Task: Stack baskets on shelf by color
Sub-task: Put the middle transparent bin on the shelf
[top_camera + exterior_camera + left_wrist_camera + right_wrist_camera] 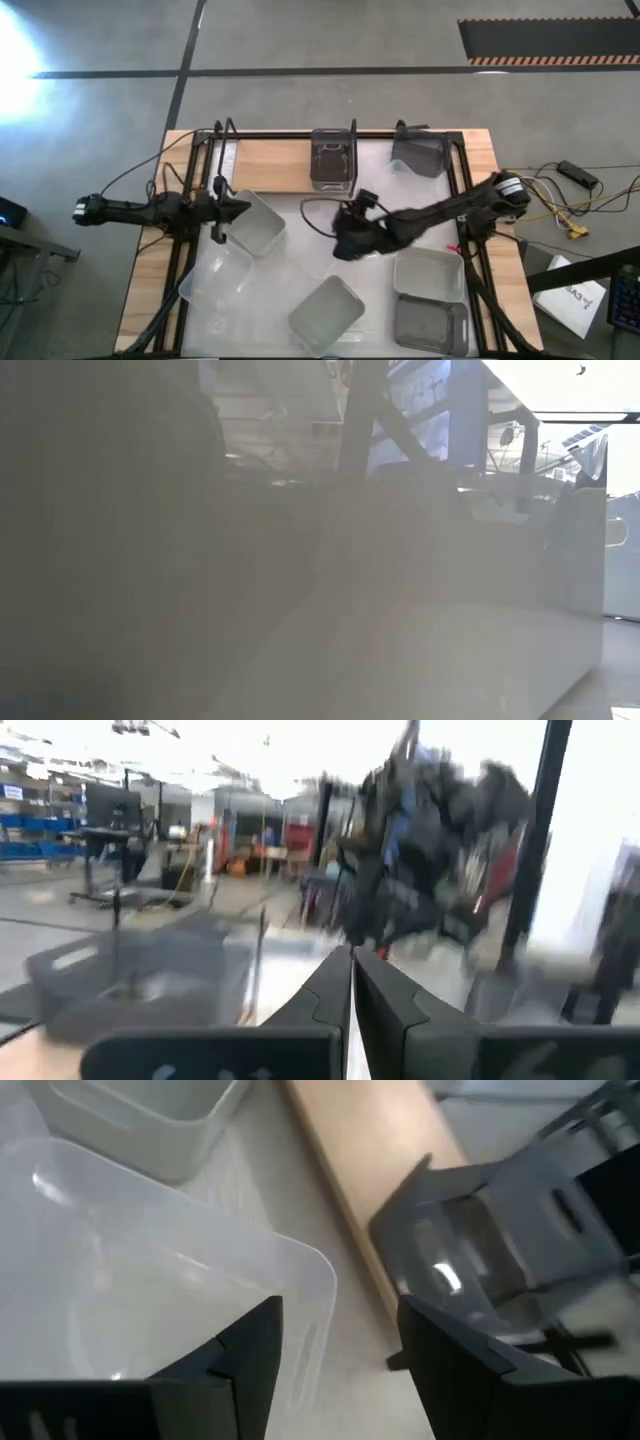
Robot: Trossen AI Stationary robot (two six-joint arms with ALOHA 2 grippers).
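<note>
The surface (300, 235) is white with wooden edges, and the shelf (275, 165) is the light plank along its far side between black wire uprights. A dark grey basket (333, 158) stands on the plank at its right end, and another dark basket (420, 155) sits tilted off the plank, at the far right corner of the surface. On the surface lie loose baskets: a whitish one (255, 222) on the left, a clear one (215, 280) in front of it, a pale one (326, 312) at the near middle, a whitish one (428, 272) on the right and a dark grey one (430, 325) in front of that.

The right hand (350, 240) hovers over the middle of the surface, just in front of the shelf basket. In the right wrist view its fingers (250, 1365) stand well apart with nothing between them; a clear basket (150, 1280) lies right under them, and the dark shelf basket (500, 1250) is near, past the plank edge. The left hand (222, 212) moves at the left, beside the whitish basket; its fingers (330, 1000) are pressed together, holding nothing.

Risks, as I judge them: the open right hand is close to the shelf basket, so a careless pull-away could knock it askew. The clear baskets are hard to make out on the white surface, so a grasp could miss a rim. The tilted basket on the right could slide if bumped.
</note>
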